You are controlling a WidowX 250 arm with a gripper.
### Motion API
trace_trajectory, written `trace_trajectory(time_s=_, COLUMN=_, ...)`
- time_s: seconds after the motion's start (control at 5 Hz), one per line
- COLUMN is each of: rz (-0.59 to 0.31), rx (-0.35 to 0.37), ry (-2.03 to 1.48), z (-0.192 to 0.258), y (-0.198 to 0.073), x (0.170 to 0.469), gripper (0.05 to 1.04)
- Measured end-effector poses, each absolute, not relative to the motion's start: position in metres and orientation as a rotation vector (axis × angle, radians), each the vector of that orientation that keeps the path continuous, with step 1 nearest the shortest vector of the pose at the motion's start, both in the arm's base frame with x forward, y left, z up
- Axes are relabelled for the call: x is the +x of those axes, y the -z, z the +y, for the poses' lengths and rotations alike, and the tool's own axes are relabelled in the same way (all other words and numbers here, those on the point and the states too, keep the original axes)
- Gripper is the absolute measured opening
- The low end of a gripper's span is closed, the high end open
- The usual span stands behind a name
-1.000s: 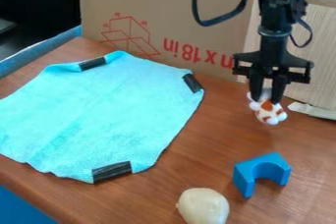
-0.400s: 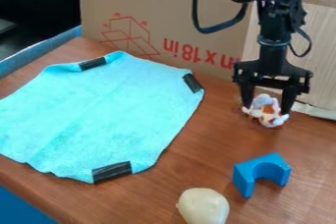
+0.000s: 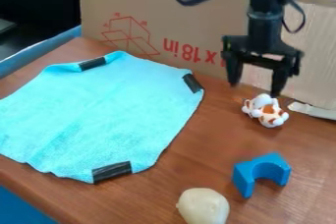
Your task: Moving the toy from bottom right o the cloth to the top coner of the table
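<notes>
My gripper (image 3: 255, 88) hangs open at the right, its two fingers spread wide with nothing between them. Just below and slightly right of it, the small white toy with orange-brown patches (image 3: 267, 111) rests on the brown table (image 3: 216, 144), near the cardboard at the back. A gap shows between the left finger and the toy; the right fingertip is just above it. The turquoise cloth (image 3: 105, 115) lies flat at the left, apart from the toy.
A blue arch-shaped block (image 3: 261, 171) stands in front of the toy, with a pale rounded object (image 3: 203, 207) at the front edge. Cardboard (image 3: 164, 26) rises behind the table. Black tape pieces (image 3: 111, 171) sit on the cloth's edges.
The gripper went from closed around the toy to open, then rose and shifted slightly left. The toy, earlier between the fingers, now lies free on the table.
</notes>
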State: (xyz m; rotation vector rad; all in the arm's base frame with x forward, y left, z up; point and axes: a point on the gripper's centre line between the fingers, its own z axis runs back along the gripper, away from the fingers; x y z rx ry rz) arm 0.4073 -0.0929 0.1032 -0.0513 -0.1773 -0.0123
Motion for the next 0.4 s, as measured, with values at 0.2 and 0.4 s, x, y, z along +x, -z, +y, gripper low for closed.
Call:
trace_trajectory(time_s=0.2, rz=-0.116, rx=-0.022, ry=0.161, z=-0.085, y=-0.129, x=0.385, gripper=1.000)
trace_trajectory(time_s=0.4, rz=-0.147, rx=-0.006, ry=0.185, z=-0.052, y=-0.150, x=0.347, gripper=1.000)
